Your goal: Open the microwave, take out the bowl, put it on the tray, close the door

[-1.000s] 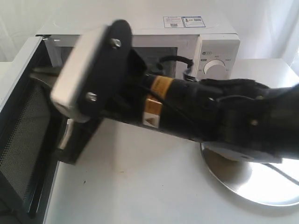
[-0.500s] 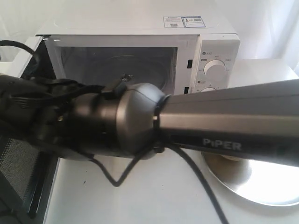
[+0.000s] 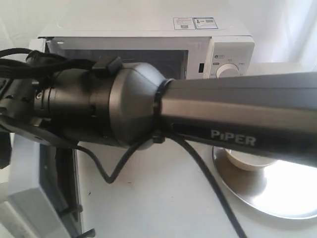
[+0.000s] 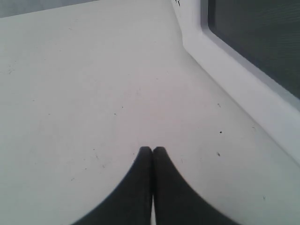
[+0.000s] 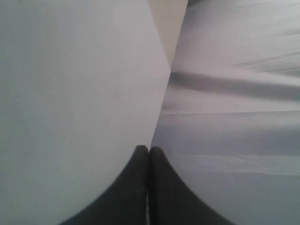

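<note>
The white microwave stands at the back with its cavity open. Its door hangs at the left, part-way swung, with the white outer face low at the left. The cream-white bowl sits on the silver tray at the right, half hidden under my right arm. That arm crosses the whole exterior view to the left, where its gripper is hidden. In its wrist view my right gripper is shut and empty against a plain white surface. My left gripper is shut and empty over the table, beside the door's dark window.
The right arm's grey link marked PIPER and its black cable block most of the exterior view. A round white dial shows on the microwave's panel. White cloth hangs behind the scene.
My right arm has swung left across the microwave front to the door's outer side. The door has turned from wide open toward the cavity. The bowl stays on the tray.
</note>
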### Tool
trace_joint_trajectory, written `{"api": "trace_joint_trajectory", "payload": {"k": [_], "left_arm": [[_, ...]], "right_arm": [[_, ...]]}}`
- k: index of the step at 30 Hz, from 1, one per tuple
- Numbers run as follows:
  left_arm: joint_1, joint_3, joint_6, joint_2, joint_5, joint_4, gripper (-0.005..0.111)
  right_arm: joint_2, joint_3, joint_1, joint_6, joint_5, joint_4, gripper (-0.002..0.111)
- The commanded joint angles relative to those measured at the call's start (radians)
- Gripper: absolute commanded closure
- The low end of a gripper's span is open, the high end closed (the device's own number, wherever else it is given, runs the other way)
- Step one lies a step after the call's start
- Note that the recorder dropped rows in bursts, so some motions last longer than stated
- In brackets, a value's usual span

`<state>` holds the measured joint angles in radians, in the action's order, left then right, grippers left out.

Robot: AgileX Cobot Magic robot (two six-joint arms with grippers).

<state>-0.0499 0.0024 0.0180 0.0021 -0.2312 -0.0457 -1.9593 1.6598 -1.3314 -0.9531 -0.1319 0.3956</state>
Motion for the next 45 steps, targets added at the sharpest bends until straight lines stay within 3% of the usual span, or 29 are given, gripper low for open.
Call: {"api": "trace_joint_trajectory", "payload": {"k": [1,5,7,8,10,17,22,26,30,36,40,45], "left_arm": [[0.004,-0.002,0.004,-0.002,-0.001,0.007,0.107],[0.004,-0.002,0.004,-0.002,-0.001,0.007,0.107],[0.004,-0.002,0.004,-0.002,-0.001,0.007,0.107],[0.004,-0.002,0.004,-0.002,-0.001,0.007,0.107],[0.004,-0.002,0.004,-0.002,-0.001,0.007,0.107],[0.004,-0.002,0.004,-0.002,-0.003,0.007,0.107],[0.004,-0.002,0.004,-0.002,-0.003,0.007,0.107],[0.004,-0.002,0.004,-0.002,-0.003,0.007,0.107],[0.004,-0.002,0.004,-0.002,-0.003,0.007,0.107],[0.004,-0.002,0.004,-0.002,-0.001,0.007,0.107],[0.004,-0.002,0.004,-0.002,-0.001,0.007,0.107],[0.004,-0.002,0.004,-0.002,-0.001,0.007,0.107]], "right_arm": [[0.049,0.004,0.045,0.106,-0.221,0.203,0.108],[0.059,0.004,0.091,0.695,-0.521,0.737,0.108],[0.057,-0.010,0.121,1.092,-0.745,1.043,0.108],[0.055,-0.025,0.162,1.388,-0.958,1.231,0.108],[0.057,-0.033,0.218,1.546,-1.089,1.309,0.108],[0.053,-0.046,0.294,1.536,-0.957,1.167,0.108],[0.051,-0.046,0.318,1.547,-0.980,1.067,0.108],[0.112,-0.146,0.318,1.622,-0.984,1.055,0.108],[0.231,-0.342,0.318,1.709,-0.981,1.085,0.108],[0.522,-0.738,0.318,2.134,-0.964,1.216,0.108],[0.774,-0.995,0.316,2.379,-0.810,1.301,0.108],[1.028,-1.169,0.316,2.533,-0.618,1.247,0.108]]}}
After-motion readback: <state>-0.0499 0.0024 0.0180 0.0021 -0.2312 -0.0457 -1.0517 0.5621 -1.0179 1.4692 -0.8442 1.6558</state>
